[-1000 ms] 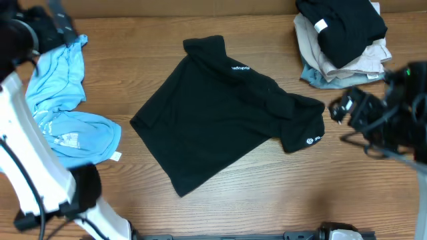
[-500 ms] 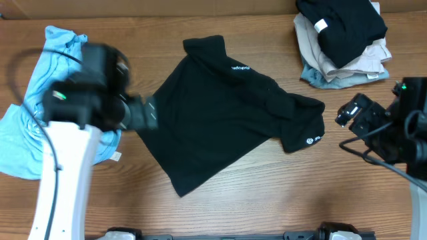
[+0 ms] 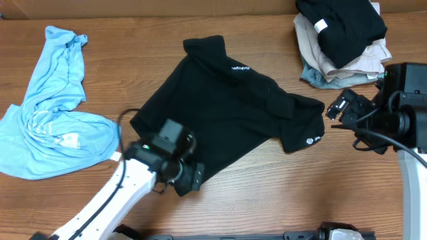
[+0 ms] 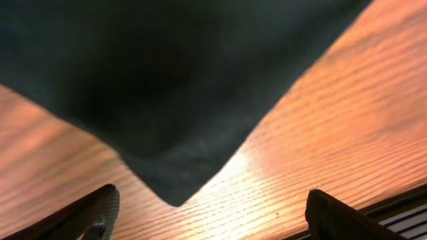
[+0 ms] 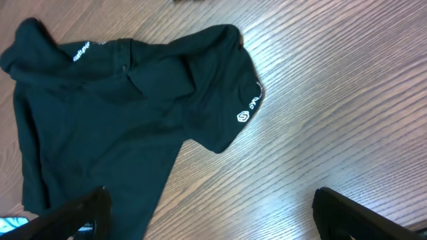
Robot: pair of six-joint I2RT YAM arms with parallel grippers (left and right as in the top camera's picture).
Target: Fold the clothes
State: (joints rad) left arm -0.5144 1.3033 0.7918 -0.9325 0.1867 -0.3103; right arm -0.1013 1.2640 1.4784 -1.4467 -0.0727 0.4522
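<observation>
Your left gripper (image 4: 212, 212) is hovering spread open, the black shirt (image 4: 167, 87) lying with its pointed hem corner just ahead, between the fingers. The limp, soft cloth on the slick wooden table (image 4: 320, 133) is risking a slip or bunching if you pinch shallow. Farther off, your right gripper (image 5: 210, 217) is hanging open, the shirt's logo sleeve ahead of it.

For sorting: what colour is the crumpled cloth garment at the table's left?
The crumpled cloth garment is light blue; overhead view.

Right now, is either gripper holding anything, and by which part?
Nothing is held. Left gripper: open over a corner of the black shirt. Right gripper: open, off it.
</observation>
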